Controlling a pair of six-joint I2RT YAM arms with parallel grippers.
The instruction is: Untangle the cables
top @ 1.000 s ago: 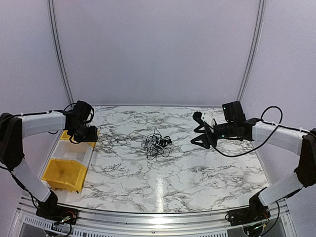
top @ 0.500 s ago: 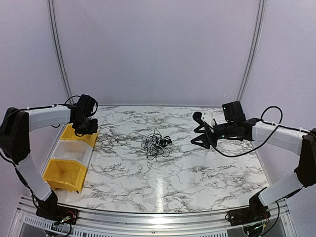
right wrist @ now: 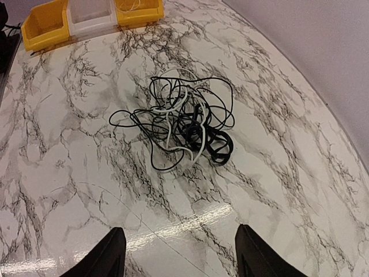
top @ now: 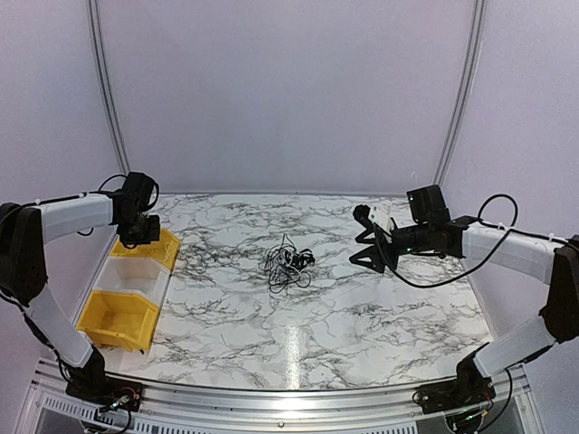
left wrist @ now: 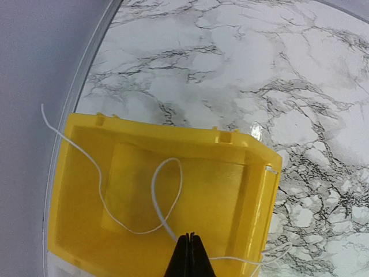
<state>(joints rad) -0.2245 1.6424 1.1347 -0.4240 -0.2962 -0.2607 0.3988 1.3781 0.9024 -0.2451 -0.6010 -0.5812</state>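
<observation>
Cables (top: 288,264) bunched mid-table; right gripper (right wrist: 181,254) just right of them, fingers wide; left gripper (left wrist: 185,241) over far yellow bin (left wrist: 173,134) at left edge, fingers pinched on white wire (left wrist: 154,193) looping inside; clear bin (top: 136,276) and second yellow bin (top: 116,318) nearer.

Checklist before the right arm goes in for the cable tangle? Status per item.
1. Right gripper jaws open: ok.
2. Cable tangle ahead of those jaws, nothing in between: ok.
3. Left gripper away from the tangle, over the far yellow bin: ok.
4. Left jaws free of the white cable: cannot tell; they look shut and the cable runs right to their tip.
5. White cable wholly inside the bin: not ok; strands trail out over both side walls.
</observation>
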